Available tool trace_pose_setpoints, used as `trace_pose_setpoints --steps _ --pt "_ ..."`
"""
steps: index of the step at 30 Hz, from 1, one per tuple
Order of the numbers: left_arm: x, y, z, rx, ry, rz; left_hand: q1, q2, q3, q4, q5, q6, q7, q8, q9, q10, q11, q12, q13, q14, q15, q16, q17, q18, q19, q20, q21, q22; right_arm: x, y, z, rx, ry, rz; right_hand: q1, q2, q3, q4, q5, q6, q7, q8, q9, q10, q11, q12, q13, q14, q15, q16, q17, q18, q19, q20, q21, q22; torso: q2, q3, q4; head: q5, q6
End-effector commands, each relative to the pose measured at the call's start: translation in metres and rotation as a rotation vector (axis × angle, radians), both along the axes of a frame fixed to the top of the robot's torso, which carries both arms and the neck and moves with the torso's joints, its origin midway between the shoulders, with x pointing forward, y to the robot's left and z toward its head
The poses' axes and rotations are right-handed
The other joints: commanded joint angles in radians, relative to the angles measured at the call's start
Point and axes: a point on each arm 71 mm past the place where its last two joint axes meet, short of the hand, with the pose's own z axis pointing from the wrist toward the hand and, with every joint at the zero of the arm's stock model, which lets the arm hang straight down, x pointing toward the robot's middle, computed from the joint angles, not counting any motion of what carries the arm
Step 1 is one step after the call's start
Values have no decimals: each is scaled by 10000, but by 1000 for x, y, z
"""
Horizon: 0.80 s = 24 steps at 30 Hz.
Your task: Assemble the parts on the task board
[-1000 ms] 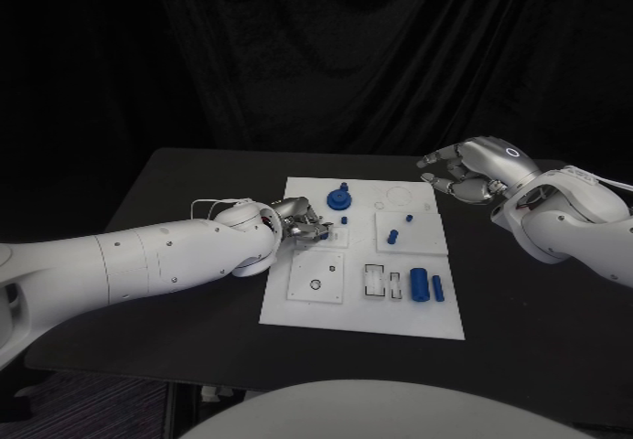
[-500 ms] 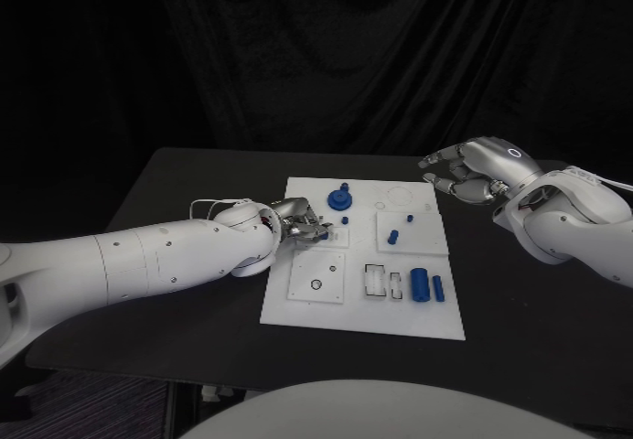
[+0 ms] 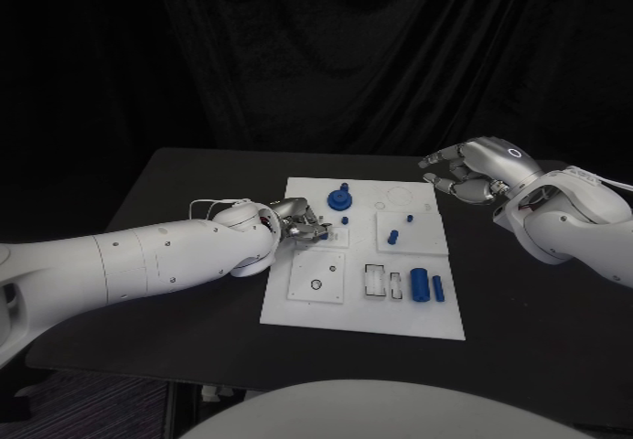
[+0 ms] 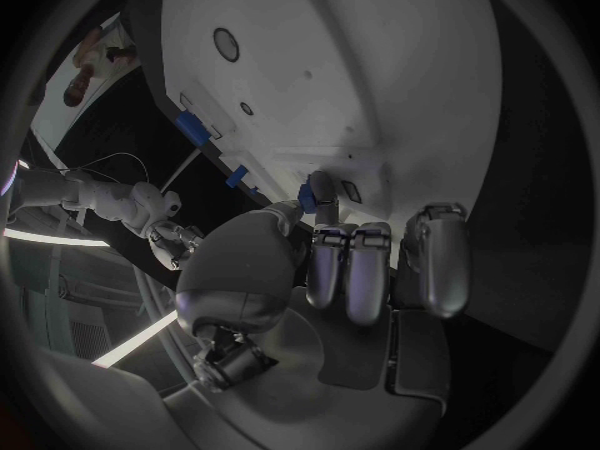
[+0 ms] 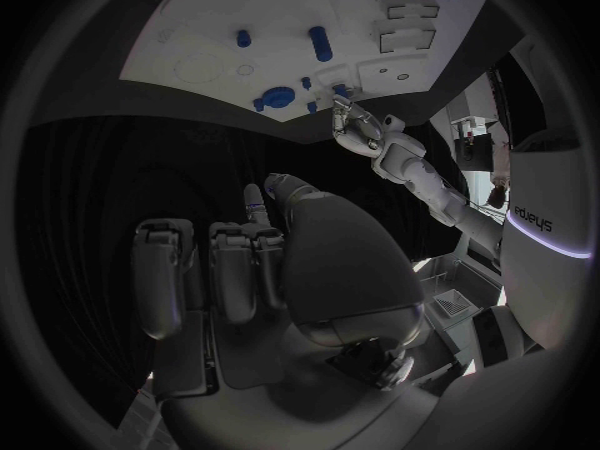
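Left hand sits at the task board edge pinching a small blue part. Right hand hovers w/ fingers curled, holding nothing.

Black table, dark curtain behind

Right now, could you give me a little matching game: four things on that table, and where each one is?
Things:
1. left hand
2. right hand
3. cylinder
4. knob

Places:
A. lying on the board, near its right edge
B. off the board, past its far right corner, fingers curled on nothing
C. at the board's left edge, fingertips over it
D. standing on the board's far end

Pairs: 1-C, 2-B, 3-A, 4-D
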Motion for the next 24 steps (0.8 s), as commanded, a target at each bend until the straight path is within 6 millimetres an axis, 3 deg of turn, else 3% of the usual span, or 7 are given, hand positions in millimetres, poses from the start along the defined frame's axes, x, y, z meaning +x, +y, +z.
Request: trace_pose_setpoints --steps 1,4,10,13,19,22,24 --pt "-4 4 -9 290 442 -17 126 -2 -22 -50 50 -59 18 -62 -1 1076 9 26 2632 1039 6 26 2634 106 -30 0 -57 1411 0 -2 -1 -7 48 -184 104 11 56 22 22 91 4 -18 -11 1042 72 25 2631 1058 55 29 2634 -56 825 44 -60 2493 4 1 -2 3 -1" --pt "-4 4 -10 315 465 -3 146 -52 -42 -55 14 -64 25 -67 1 1076 12 26 2632 1039 5 26 2634 105 -27 0 -56 1415 0 -2 -1 -6 46 -186 104 11 56 22 22 91 4 -18 -11 1042 72 25 2631 1058 55 29 2634 -56 825 44 -60 2493 5 0 -2 2 -1" --pt "-4 5 -10 326 487 -12 85 -99 -267 171 -964 -35 61 -114 -3 1076 42 26 2632 1039 28 26 2634 105 -22 17 -87 1444 1 -2 -1 -12 56 -187 104 11 56 22 22 91 4 -18 -11 1042 72 25 2631 1058 55 29 2634 -56 825 44 -60 2493 -1 3 1 3 -1" --pt "-4 4 -10 312 479 -30 2 -82 -404 191 -1300 -28 69 -136 -6 1076 51 26 2632 1039 36 26 2634 106 -20 25 -102 1456 1 -2 -1 -12 56 -186 104 11 56 22 22 91 4 -18 -11 1042 72 25 2631 1058 55 29 2634 -56 825 44 -60 2493 3 4 -1 9 -1" --pt "-4 3 -10 299 478 -56 -39 -75 -488 192 -1476 -22 71 -146 -6 1076 54 26 2632 1039 39 26 2634 105 -12 29 -102 1468 1 -1 -1 -12 58 -180 104 11 56 22 22 91 4 -18 -11 1042 72 25 2631 1058 55 29 2634 -56 825 44 -60 2493 4 0 -3 8 -1" --pt "-4 3 -10 291 470 -55 -136 -46 -630 201 -1733 -20 79 -166 -7 1076 59 26 2632 1039 44 26 2634 106 -9 34 -113 1479 1 -1 -1 -11 57 -181 97 -2 89 -1 42 96 12 -23 -22 1042 75 25 2631 1058 54 29 2634 -56 824 43 -61 2493 5 4 -4 -6 -1" --pt "-4 3 -10 282 459 -52 -350 4 -861 214 -2077 -19 91 -191 -10 1076 71 26 2632 1039 52 26 2634 104 0 43 -123 1498 1 -2 -1 -11 56 -182 97 -2 89 -1 42 96 12 -23 -22 1042 75 25 2631 1058 54 29 2634 -56 824 43 -61 2493 4 3 1 -13 -1"
